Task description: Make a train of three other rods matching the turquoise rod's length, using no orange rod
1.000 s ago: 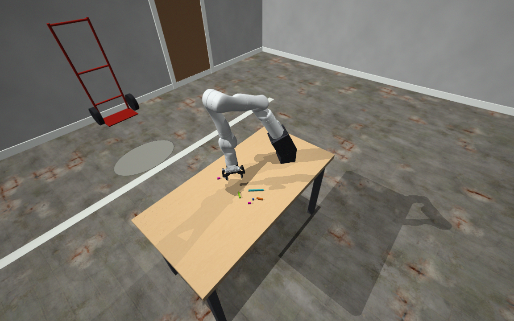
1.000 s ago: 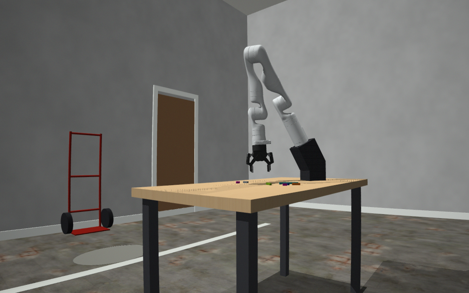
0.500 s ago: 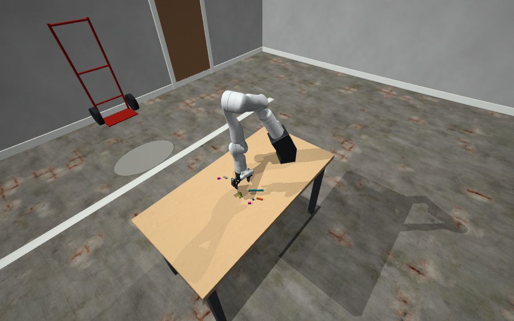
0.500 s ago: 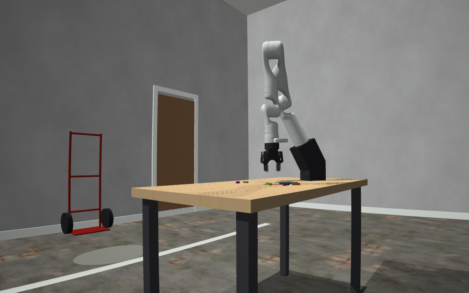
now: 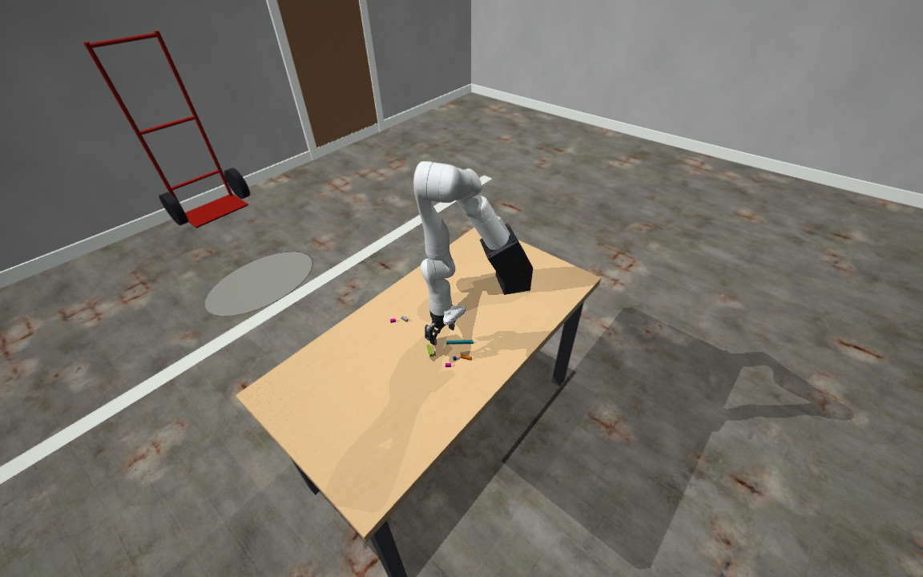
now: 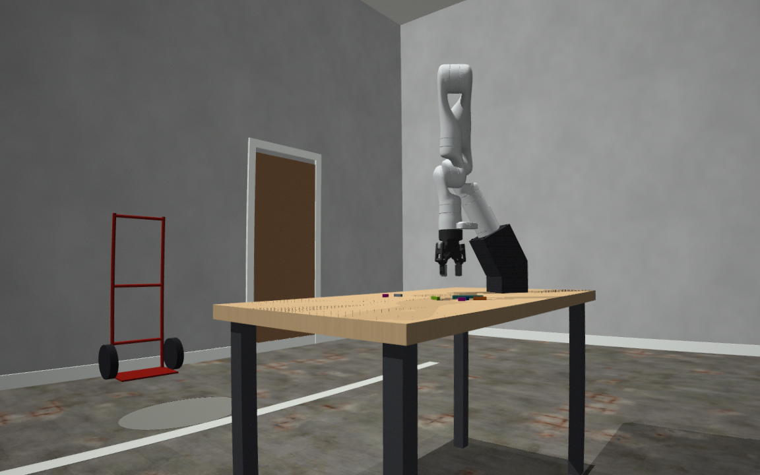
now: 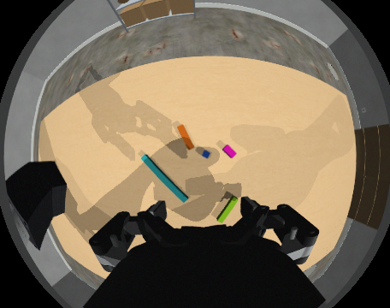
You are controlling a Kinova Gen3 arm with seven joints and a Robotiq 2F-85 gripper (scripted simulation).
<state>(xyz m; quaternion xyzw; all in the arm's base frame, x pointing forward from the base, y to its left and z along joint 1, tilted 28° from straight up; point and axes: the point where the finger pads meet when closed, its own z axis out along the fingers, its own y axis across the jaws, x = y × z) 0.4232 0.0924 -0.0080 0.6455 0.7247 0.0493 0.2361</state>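
My gripper (image 5: 441, 335) (image 6: 450, 272) (image 7: 203, 207) is open and empty, above the table. The lime rod (image 5: 430, 350) (image 6: 435, 297) (image 7: 227, 210) lies below it, near the right finger in the wrist view. The turquoise rod (image 5: 460, 342) (image 7: 165, 179) lies slanted to the left there. Beyond lie the blue rod (image 5: 454, 357) (image 7: 206, 154), the orange rod (image 5: 465, 357) (image 6: 479, 298) (image 7: 186, 137) and one magenta rod (image 5: 447, 364) (image 6: 461, 299) (image 7: 229, 151), all apart. The grey rod (image 5: 405, 318) (image 6: 397, 295) and another magenta rod (image 5: 392, 320) (image 6: 385, 295) lie apart from this group, outside the wrist view.
The wooden table (image 5: 321, 401) (image 6: 312, 313) (image 7: 280, 98) bears all the rods. The arm's black base (image 5: 513, 265) (image 6: 503, 262) stands at its far end. A red hand truck (image 5: 217, 211) (image 6: 146, 373) stands on the floor away from the table.
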